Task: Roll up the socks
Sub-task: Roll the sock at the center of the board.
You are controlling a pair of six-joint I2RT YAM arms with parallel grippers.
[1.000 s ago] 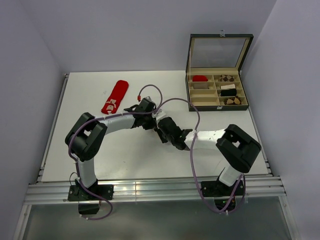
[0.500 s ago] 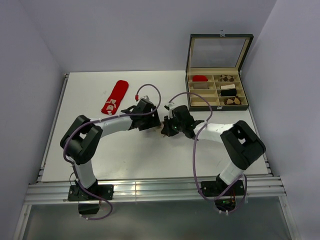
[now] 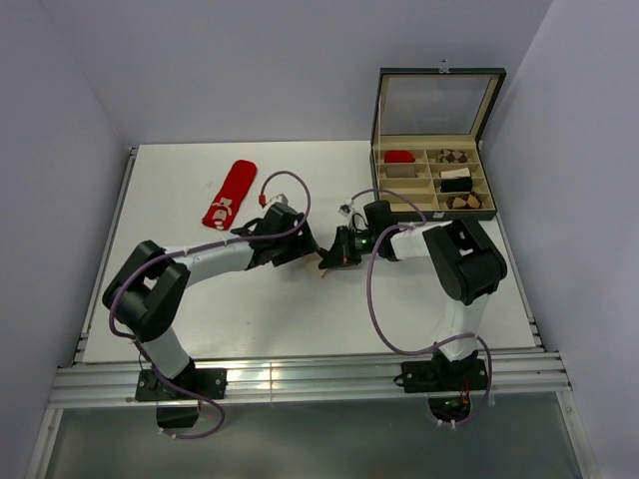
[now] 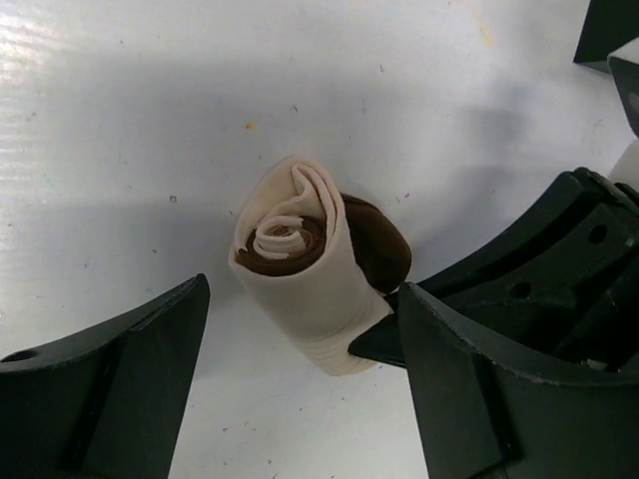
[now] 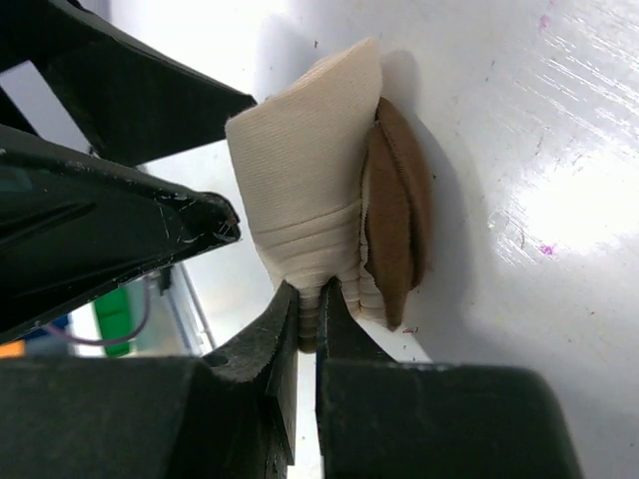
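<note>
While my right fingers (image 5: 262, 351) pinch an edge of the rolled cream sock (image 4: 315, 261) at the middle of the worktop (image 3: 250, 309) and my left fingers (image 4: 120, 369) straddle it released, I judge this roll nearly done (the red sock (image 3: 230, 194) lies flat, far left), needing a tuck next.
</note>
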